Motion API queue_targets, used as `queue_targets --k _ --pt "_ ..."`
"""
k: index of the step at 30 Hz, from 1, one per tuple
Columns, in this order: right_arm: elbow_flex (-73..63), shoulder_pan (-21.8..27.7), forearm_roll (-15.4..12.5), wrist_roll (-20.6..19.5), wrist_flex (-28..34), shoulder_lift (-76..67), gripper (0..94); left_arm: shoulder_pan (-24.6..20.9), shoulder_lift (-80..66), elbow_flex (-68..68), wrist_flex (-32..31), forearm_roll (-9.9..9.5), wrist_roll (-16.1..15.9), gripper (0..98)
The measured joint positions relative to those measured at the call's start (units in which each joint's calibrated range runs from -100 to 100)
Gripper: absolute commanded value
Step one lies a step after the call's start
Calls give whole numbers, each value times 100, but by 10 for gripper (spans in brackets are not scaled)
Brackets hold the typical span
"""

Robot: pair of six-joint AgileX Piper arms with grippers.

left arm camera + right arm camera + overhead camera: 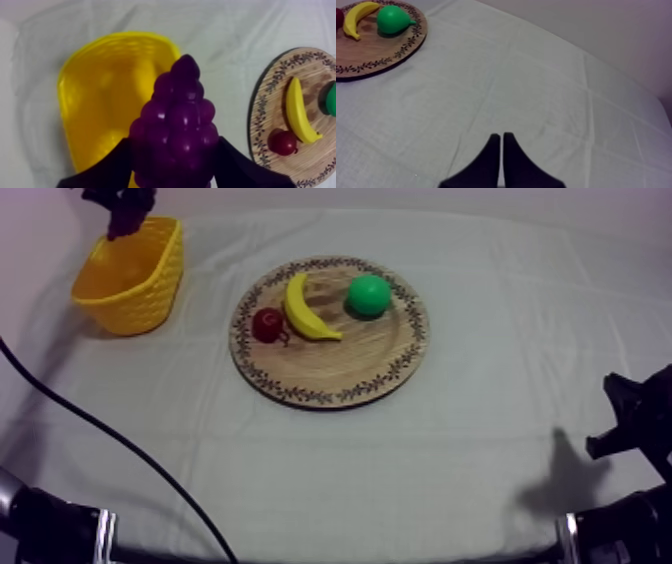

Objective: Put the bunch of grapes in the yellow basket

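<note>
Top view, step: the job looked to be at its drop-off stage. The left pincer (pixel 118 200) hung over the yellow woven plastic basket (pixel 150 293), pinching the dark purple toy bunch of grapes (pixel 122 223) above the basket's far rim.
Top view, other fruit: well apart from that pincer, the round wooden board with the patterned rim (pixel 330 368) carried a yellow toy banana (pixel 305 310), a small red fruit (pixel 267 324) just beside it, and a green toy pear (pixel 368 295).
Left wrist view, grip: the black fingers (pixel 107 167) clamped the bunch's broad end from both sides, with its pointed end aimed away from the pincer.
Left wrist view, grapes' place: held in the air over the basket's hollow, towards the board-side rim, and not yet inside.
Right wrist view, right pincer (pixel 501 150): its fingers were pressed together on nothing over the bare counter (pixel 561 100), with the board well ahead of it.
Next move, as judged: shift the bunch towards the basket's middle, lower it a little, then spread the fingers so that it drops clear of the rim.
</note>
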Motion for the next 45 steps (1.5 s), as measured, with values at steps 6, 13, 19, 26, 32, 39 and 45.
queue_targets --k 6,13,19,26,32,39,45 --pt "0 0 0 0 0 0 3 -228 -137 117 1 0 -18 440" --pt "0 0 0 0 0 0 3 -344 -38 111 29 -4 -33 446" --pt "0 0 0 0 0 0 3 -352 222 74 -32 26 -39 452" --pt "0 0 0 0 0 0 3 -361 641 105 -243 104 -49 457" --pt "0 0 0 0 0 0 3 -424 1039 182 -412 199 -58 472" --pt "0 0 0 0 0 0 3 -521 1467 219 -494 342 -49 569" --pt "0 0 0 0 0 0 3 -581 1590 370 -537 453 -68 712"
